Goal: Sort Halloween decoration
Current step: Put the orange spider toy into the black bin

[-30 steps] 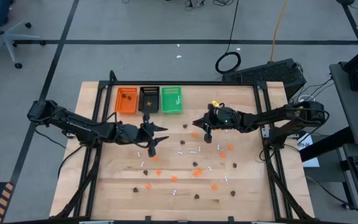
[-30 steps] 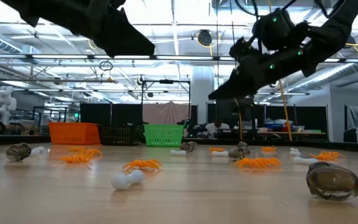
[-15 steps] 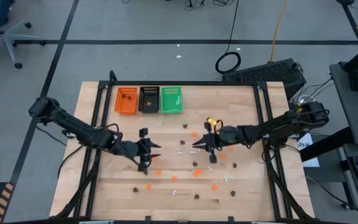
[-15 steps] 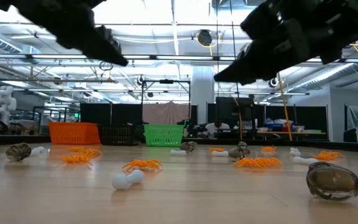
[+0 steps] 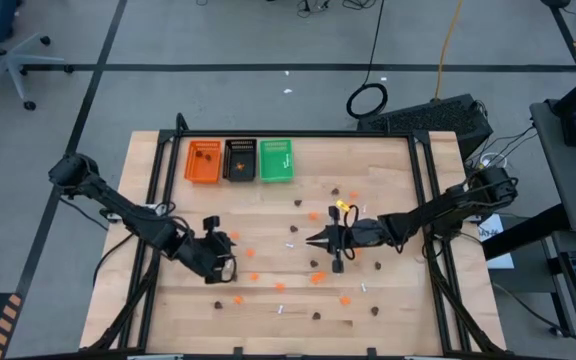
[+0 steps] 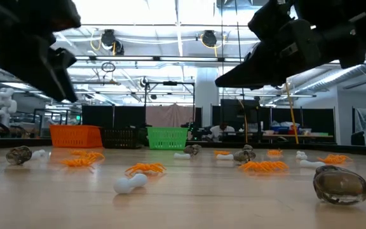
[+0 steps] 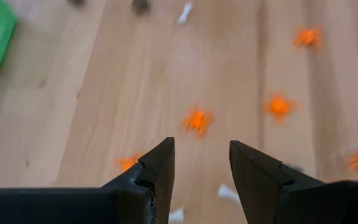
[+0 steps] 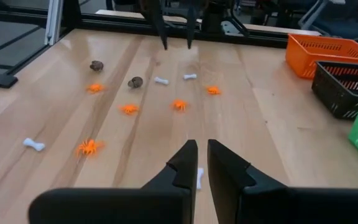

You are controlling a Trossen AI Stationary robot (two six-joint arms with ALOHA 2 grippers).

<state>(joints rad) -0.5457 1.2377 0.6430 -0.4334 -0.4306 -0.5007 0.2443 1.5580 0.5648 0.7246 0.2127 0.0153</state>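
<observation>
Left tool released near the orange spider: center it between fingers before clenching; right tool clenched, empty.

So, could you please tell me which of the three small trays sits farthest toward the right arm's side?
The green tray. It ends the row at the table's far edge, beside the black tray, with the orange tray at the other end.

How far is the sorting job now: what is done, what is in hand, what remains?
Done: a few pieces lie in the orange tray and black tray. In hand: nothing; the left end effector hangs open above orange spiders, and the right end effector is shut and empty. Left: many spiders, bones and dark pieces scattered on the table.
</observation>
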